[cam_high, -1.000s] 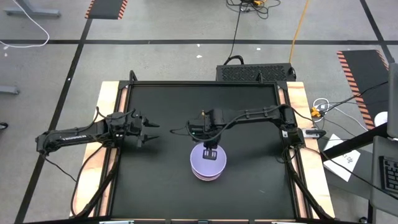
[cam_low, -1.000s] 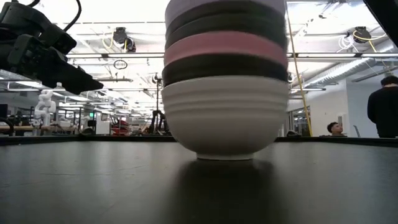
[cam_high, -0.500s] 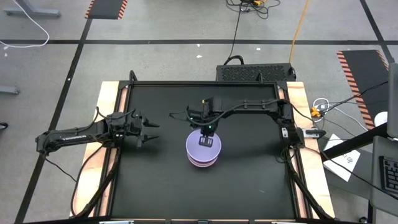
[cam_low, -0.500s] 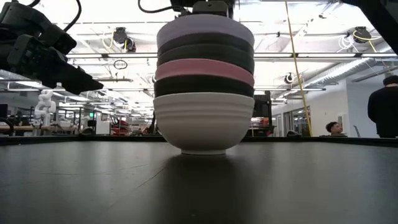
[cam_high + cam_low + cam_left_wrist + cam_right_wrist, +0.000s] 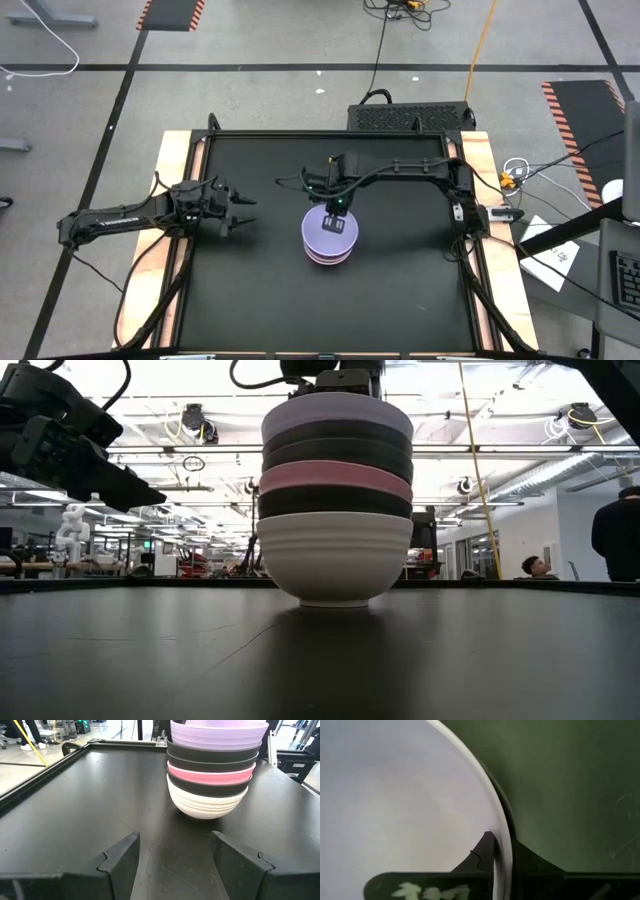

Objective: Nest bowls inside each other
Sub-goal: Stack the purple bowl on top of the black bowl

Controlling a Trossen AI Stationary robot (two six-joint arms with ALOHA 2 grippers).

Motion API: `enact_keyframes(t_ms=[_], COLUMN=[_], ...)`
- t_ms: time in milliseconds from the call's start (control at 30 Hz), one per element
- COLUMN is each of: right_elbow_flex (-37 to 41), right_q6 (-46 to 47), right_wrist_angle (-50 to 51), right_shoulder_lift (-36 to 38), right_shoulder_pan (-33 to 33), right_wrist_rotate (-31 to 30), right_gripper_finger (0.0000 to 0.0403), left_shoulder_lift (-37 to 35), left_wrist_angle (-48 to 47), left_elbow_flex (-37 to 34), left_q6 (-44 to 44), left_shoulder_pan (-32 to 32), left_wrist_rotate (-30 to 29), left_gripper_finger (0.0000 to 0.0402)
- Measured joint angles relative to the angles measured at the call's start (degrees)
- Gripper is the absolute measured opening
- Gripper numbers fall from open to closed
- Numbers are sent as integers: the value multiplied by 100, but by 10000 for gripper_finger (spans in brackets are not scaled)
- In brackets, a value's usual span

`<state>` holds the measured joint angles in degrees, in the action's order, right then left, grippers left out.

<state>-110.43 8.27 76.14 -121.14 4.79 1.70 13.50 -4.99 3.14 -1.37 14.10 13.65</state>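
Note:
Several bowls sit nested in one stack point(image 5: 329, 238) at the table's middle: a white bowl point(image 5: 333, 555) at the bottom on the tabletop, then black, pink point(image 5: 335, 479) and black ones, with a pale lavender bowl point(image 5: 217, 732) on top. My right gripper point(image 5: 338, 208) points down over the stack's far side, shut on the lavender bowl. My left gripper point(image 5: 240, 212) hovers open at the table's left, pointing toward the stack, with nothing between its fingers point(image 5: 120, 857). My right gripper pinches the lavender bowl's rim point(image 5: 501, 840) on the stack's far side. One finger point(image 5: 482, 855) is inside the bowl and the other point(image 5: 530, 862) outside, both coming from above and pointing down. The bowl sits nested on the stack, which stands upright on the table.
The black tabletop point(image 5: 250, 290) has a raised frame around it point(image 5: 195, 150). Cables lie off the table's right edge point(image 5: 515, 175). A person point(image 5: 615, 535) stands in the room beyond the table.
My right gripper has gone toward the table's far edge and a little left, staying shut on the lavender rim. The whole stack has slid along the table with it, staying upright with the white bowl's base on the tabletop.

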Motion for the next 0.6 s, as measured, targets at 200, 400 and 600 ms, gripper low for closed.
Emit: enact_keyframes(t_ms=[200,400,600], right_elbow_flex=[0,7,20], right_q6=[-38,-85,-375], right_wrist_angle=[84,81,-219], right_shoulder_lift=[2,2,0], right_shoulder_pan=[-228,-414,-512], right_wrist_rotate=[208,337,315], right_gripper_finger=[4,4,4], left_shoulder_lift=[0,0,0], left_wrist_angle=[0,0,0], left_elbow_flex=[0,2,2], left_q6=[-5,-26,-6], left_shoulder_pan=[1,1,-1], left_wrist_rotate=[0,31,35], left_gripper_finger=[246,246,246])
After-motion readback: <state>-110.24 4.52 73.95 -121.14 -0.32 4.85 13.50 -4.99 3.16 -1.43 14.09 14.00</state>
